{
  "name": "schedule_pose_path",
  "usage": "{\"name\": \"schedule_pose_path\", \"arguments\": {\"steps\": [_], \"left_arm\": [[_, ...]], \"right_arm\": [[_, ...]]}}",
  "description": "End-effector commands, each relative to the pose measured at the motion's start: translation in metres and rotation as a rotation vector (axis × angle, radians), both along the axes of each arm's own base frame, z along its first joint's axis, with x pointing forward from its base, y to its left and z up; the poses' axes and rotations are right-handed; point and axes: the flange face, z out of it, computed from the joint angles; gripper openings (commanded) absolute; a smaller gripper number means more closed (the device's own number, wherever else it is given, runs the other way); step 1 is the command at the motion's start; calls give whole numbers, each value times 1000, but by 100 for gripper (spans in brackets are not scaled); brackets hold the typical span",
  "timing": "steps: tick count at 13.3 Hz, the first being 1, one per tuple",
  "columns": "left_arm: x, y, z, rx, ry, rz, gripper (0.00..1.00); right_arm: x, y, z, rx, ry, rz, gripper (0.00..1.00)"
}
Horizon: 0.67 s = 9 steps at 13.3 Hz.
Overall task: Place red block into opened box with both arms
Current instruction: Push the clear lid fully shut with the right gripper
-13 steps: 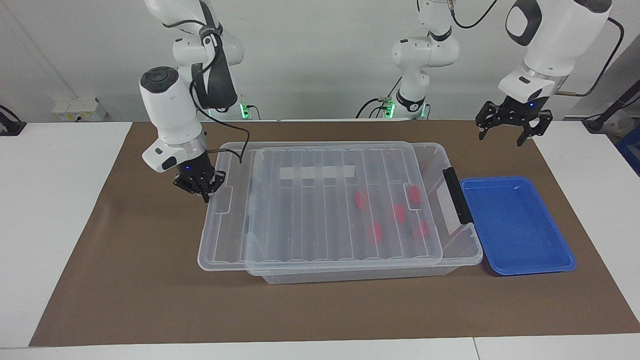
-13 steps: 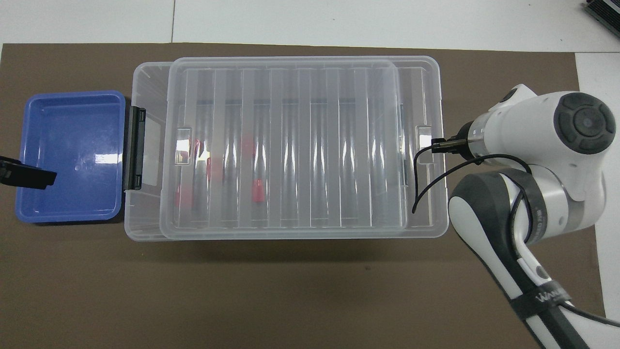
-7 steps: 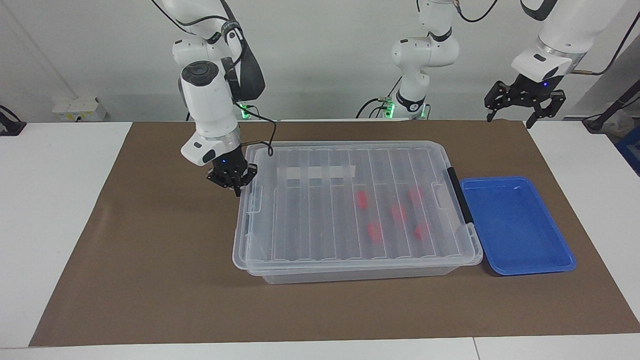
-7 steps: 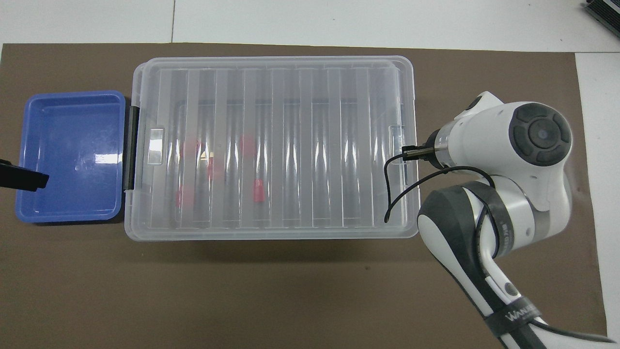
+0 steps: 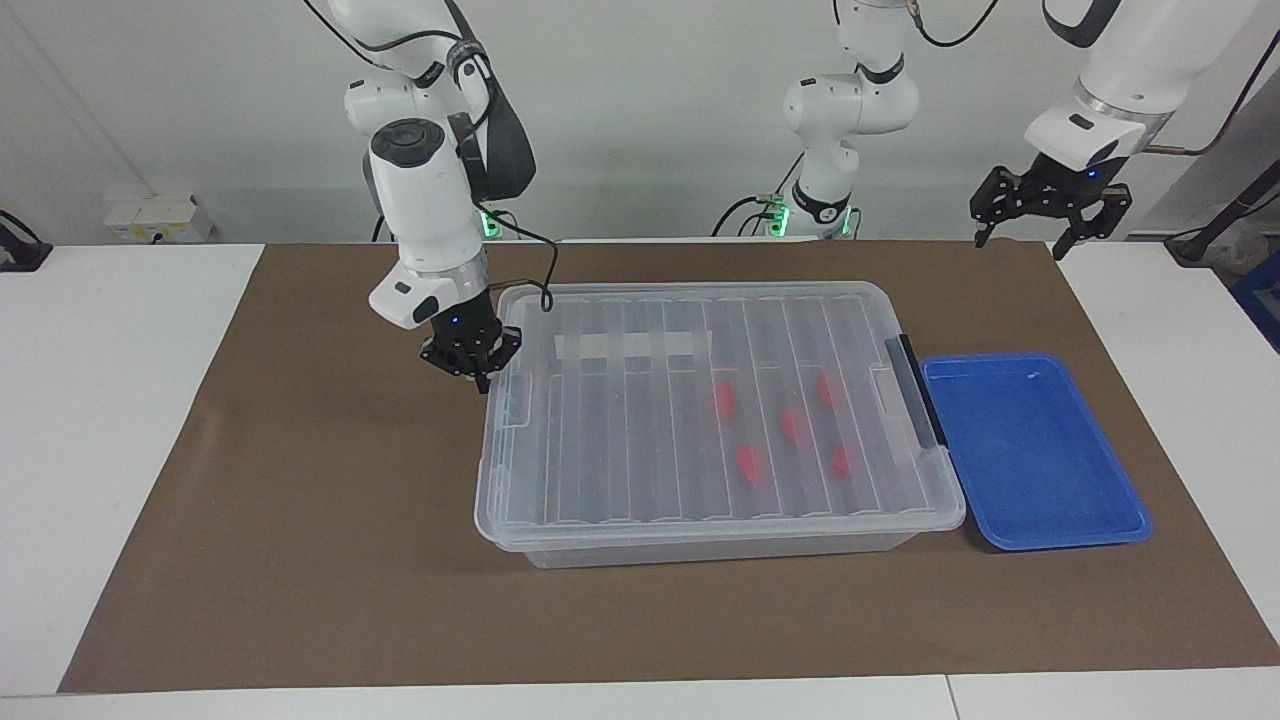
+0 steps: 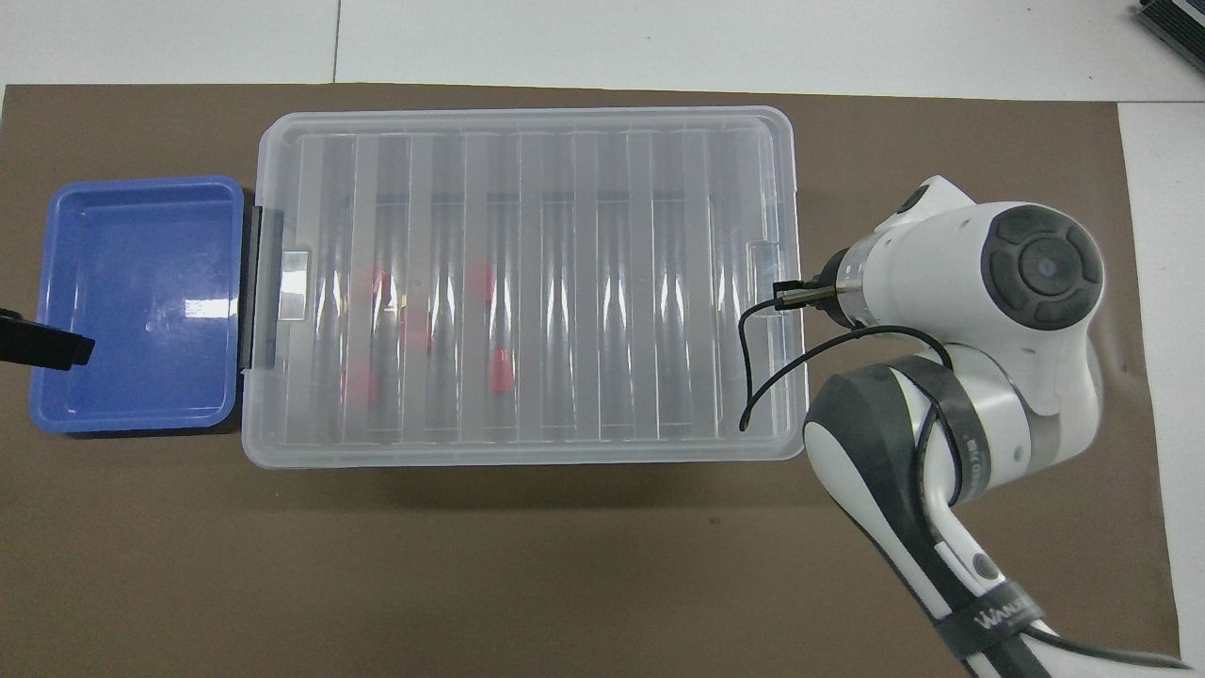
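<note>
A large clear plastic box (image 5: pixel 720 520) with a ribbed clear lid (image 5: pixel 700 420) sits mid-frame on the brown-covered worktop (image 5: pixel 300 560), the lid lying square over it. Five small bright red plastic blocks (image 5: pixel 748 464) show through the lid, inside the box toward its black-handled end. A shallow blue plastic tray (image 5: pixel 1030 450) lies just beside that end, at centre right in the facing view. The right gripper (image 5: pixel 470 358), fingers shut and holding the lid's edge, hangs at centre left. The left gripper (image 5: pixel 1050 210), fingers spread wide and empty, waits raised at upper right.
</note>
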Motion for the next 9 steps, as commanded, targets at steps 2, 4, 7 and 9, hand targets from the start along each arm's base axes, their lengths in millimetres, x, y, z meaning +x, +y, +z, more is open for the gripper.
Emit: {"name": "schedule_pose_path", "arguments": {"steps": [2, 4, 7, 9], "left_arm": [[-3, 2, 2, -13, 5, 7, 100], [-3, 1, 2, -13, 6, 5, 100], [-3, 2, 2, -13, 5, 8, 100], [-3, 2, 2, -13, 5, 7, 100]], "right_arm": [[-2, 2, 6, 17, -18, -10, 0], [-3, -1, 13, 18, -21, -18, 0], [-12, -13, 36, 14, -17, -44, 0], [-20, -30, 52, 10, 5, -101, 9]]}}
